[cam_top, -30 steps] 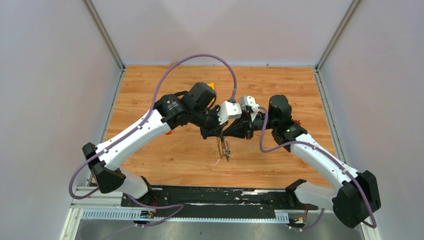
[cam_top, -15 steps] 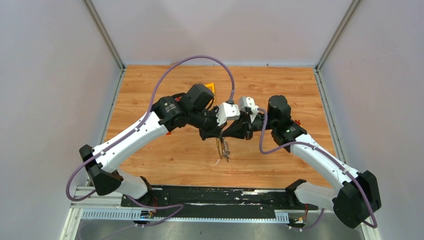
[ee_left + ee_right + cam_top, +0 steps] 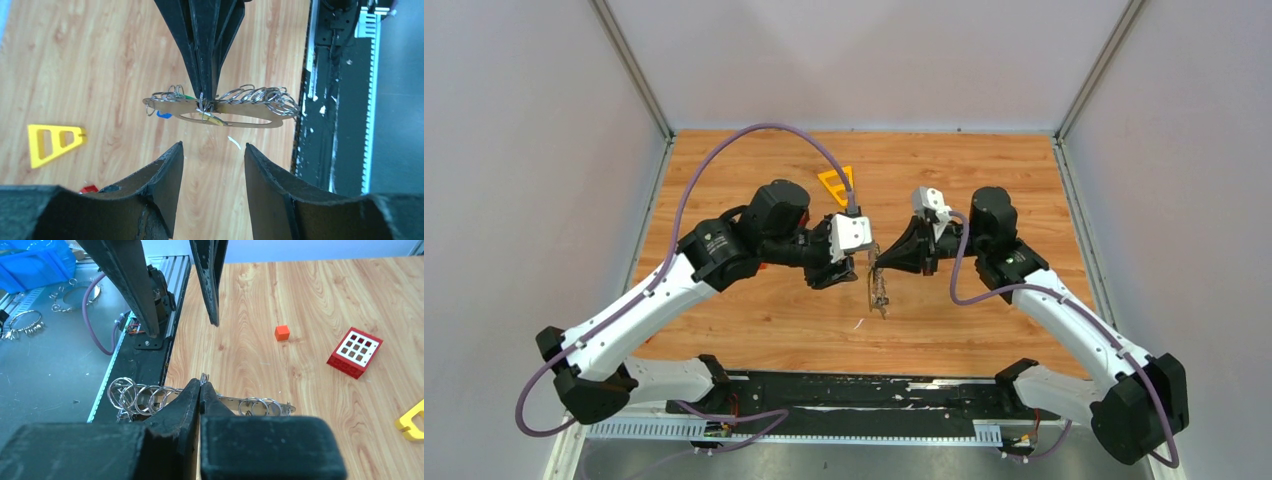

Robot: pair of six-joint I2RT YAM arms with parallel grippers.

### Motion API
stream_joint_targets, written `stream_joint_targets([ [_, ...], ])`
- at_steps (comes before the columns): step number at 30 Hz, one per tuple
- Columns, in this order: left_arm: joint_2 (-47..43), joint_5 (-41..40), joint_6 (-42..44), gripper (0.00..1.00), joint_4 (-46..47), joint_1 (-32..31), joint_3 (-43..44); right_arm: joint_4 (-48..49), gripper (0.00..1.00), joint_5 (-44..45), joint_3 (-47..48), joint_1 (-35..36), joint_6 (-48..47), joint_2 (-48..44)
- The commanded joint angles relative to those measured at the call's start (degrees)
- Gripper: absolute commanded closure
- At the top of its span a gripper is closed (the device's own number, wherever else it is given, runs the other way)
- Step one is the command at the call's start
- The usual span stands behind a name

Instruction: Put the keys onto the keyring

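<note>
The keyring, a long flat tan loop, hangs above the wooden table with my right gripper shut on its middle. Several wire rings are threaded along it, carrying the keys, of which a blue tag and a yellow tag show. My left gripper is open with nothing between its fingers, and it stands just short of the keyring without touching it. From above, the keyring dangles between the left gripper and the right gripper.
A yellow triangular frame lies on the table behind the grippers. A small orange block and a red brick sit on the wood beside the left arm. The black base rail runs along the near edge.
My left gripper has opened and drawn back to the left, away from the keyring. The right gripper has stayed shut on the keyring, shifted slightly right.
</note>
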Motion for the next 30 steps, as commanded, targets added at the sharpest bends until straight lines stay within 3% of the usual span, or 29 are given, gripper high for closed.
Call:
stream_joint_targets([
  [1,-5.2,3.2,4.0,0.44,13.2,2.5,-5.7,2.9,1.00,-3.6,4.9,-1.0,2.9,-1.8],
  [5,-8.9,9.6,5.4,0.44,24.1,4.2,-12.8,6.6,1.00,-5.2,5.8,-1.2,6.3,-1.4],
  [16,-8.0,18.1,5.1,0.43,30.3,5.4,-16.9,17.6,1.00,-8.5,5.3,-1.5,15.2,-0.7],
  [22,-7.4,21.9,3.4,0.50,32.9,5.6,-17.5,24.6,1.00,-8.6,3.3,-1.3,19.5,-0.2],
  [30,-7.7,23.0,2.5,0.58,33.3,6.0,-17.9,24.6,1.00,-8.3,1.8,-1.4,18.5,-0.2],
])
